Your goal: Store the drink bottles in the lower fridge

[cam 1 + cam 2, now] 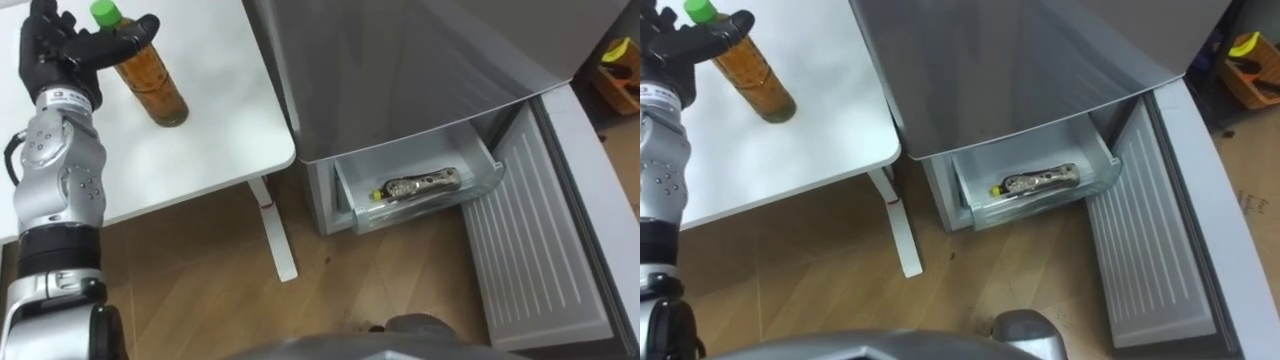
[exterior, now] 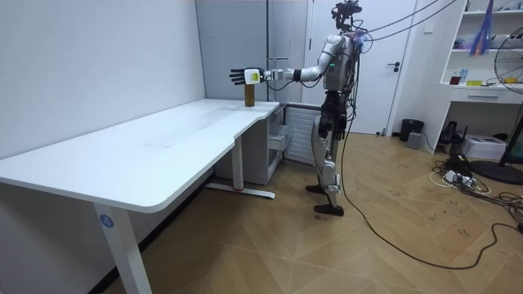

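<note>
A bottle of amber tea (image 1: 155, 85) with a green cap stands upright on the white table (image 1: 210, 140), near its corner. My left hand (image 1: 55, 50) is held out beside the bottle's top. Its fingers are spread and straight, and the thumb lies against the bottle's neck. The hand is open. To the right, the grey fridge (image 1: 400, 70) has its lower drawer (image 1: 345, 195) pulled out. A second bottle (image 1: 420, 186) lies on its side in that drawer. In the room view I stand by the fridge with my left arm stretched over the table towards the tea bottle (image 2: 250, 96).
The fridge's lower door (image 1: 540, 250) hangs open to the right of the drawer, its ribbed inner face showing. The table's leg and foot (image 1: 278, 235) stand on the wooden floor left of the drawer. A box holding something yellow (image 1: 620, 55) sits at the far right.
</note>
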